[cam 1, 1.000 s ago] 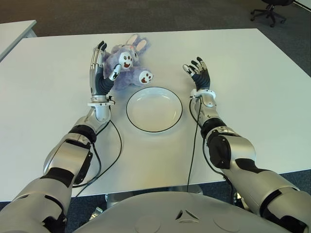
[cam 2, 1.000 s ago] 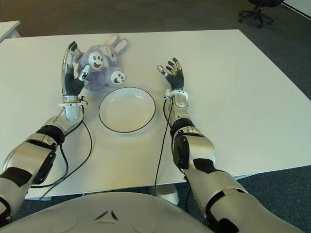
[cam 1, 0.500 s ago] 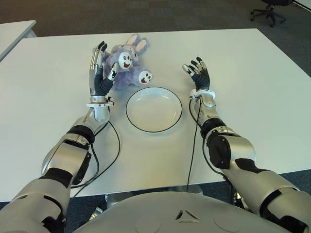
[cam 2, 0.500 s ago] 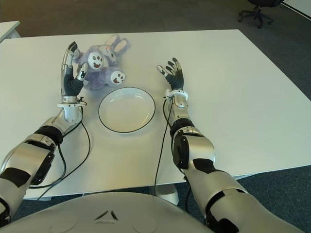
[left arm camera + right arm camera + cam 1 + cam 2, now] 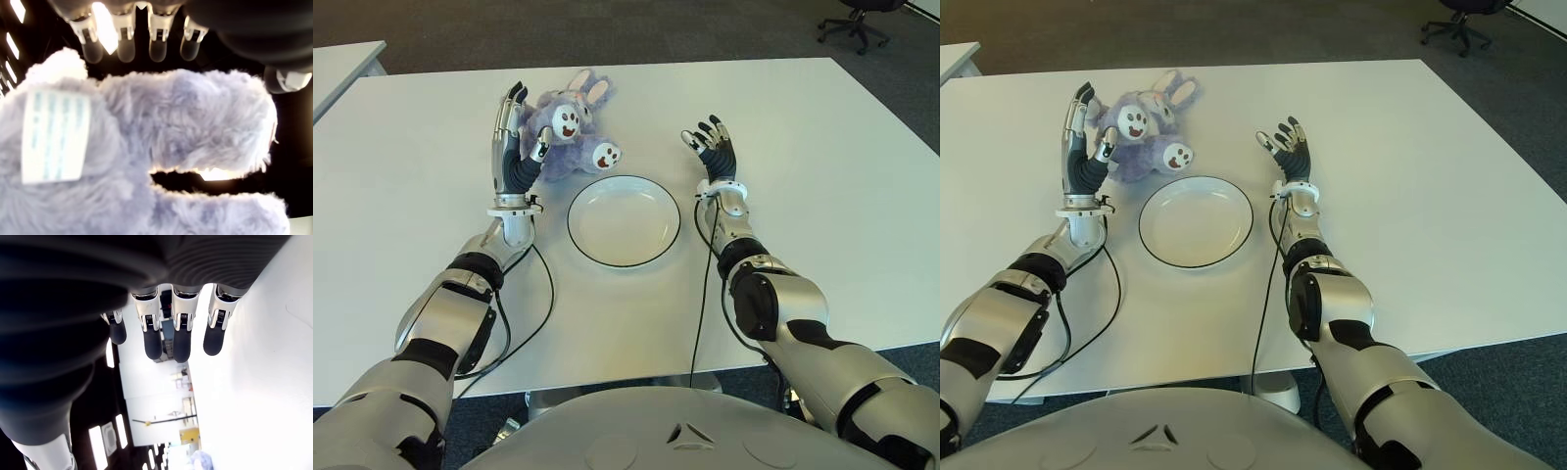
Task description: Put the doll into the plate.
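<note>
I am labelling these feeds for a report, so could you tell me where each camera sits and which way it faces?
Left eye: on the head, looking forward and down at the table; shows both arms, the left hand beside the doll, the plate, the right hand.
Right eye: same head, slightly to the right; same scene.
Left wrist: on the left arm, facing along its fingers into the doll's fur.
Right wrist: on the right arm, facing along its spread fingers; holds nothing.
Shared: the eyes and left wrist all show the doll.
</note>
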